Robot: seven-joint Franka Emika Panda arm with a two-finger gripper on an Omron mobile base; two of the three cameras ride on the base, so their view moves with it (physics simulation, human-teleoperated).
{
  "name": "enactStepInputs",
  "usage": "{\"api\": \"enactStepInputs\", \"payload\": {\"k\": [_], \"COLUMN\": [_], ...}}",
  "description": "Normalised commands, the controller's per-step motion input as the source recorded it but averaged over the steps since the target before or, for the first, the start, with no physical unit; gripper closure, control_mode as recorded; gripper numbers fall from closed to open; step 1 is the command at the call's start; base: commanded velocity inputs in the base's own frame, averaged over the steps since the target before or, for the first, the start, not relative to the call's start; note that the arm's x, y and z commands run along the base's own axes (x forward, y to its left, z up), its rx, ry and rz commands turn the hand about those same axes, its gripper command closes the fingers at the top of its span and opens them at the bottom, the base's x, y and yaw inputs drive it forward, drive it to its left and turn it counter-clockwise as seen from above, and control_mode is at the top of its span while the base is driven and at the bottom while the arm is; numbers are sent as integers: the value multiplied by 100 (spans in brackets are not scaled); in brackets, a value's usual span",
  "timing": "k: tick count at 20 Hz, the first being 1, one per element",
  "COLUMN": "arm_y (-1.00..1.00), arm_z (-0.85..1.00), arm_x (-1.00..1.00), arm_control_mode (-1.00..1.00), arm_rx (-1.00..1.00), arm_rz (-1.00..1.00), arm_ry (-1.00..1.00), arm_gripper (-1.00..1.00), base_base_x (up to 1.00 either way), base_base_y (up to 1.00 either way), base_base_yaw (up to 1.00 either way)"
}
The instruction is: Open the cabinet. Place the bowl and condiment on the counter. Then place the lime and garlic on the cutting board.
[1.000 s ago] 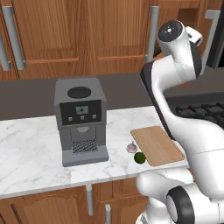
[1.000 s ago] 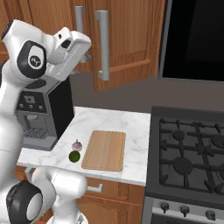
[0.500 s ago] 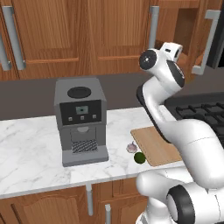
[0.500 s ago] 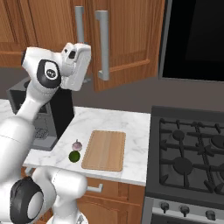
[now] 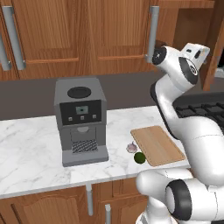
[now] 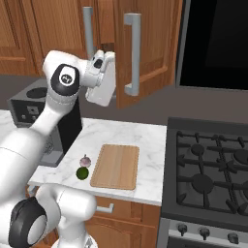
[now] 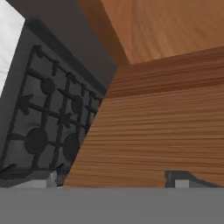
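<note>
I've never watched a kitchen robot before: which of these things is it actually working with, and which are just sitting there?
Part of the job:
cabinet, door swung partly open
lime on the counter
garlic beside the lime
cutting board, bare
gripper, open, up by the cabinet door

Just there:
coffee machine
gas hob

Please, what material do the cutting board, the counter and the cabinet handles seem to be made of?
The cutting board looks like light wood with a matte finish: faint grain lines run along it. The counter looks like polished white marble, by its grey veins. The cabinet handles look like brushed grey metal, smooth and plain, though painted plastic cannot be ruled out in a rendered scene.
</note>
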Motion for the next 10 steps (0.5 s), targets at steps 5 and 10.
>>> {"api": "enactStepInputs", "payload": {"k": [5,10], "arm_y": [-91,-82], "arm_z": [0,4], "arm_x": [-64,0], "arm_control_mode": [-100,-100], "arm_rx": [0,0], "arm_rz": [-31,5], "arm_ry": [0,-9], "arm_gripper": [-100,-100], "base_base_x": [0,0], "base_base_y": [0,0], "base_base_yaw": [0,0]}}
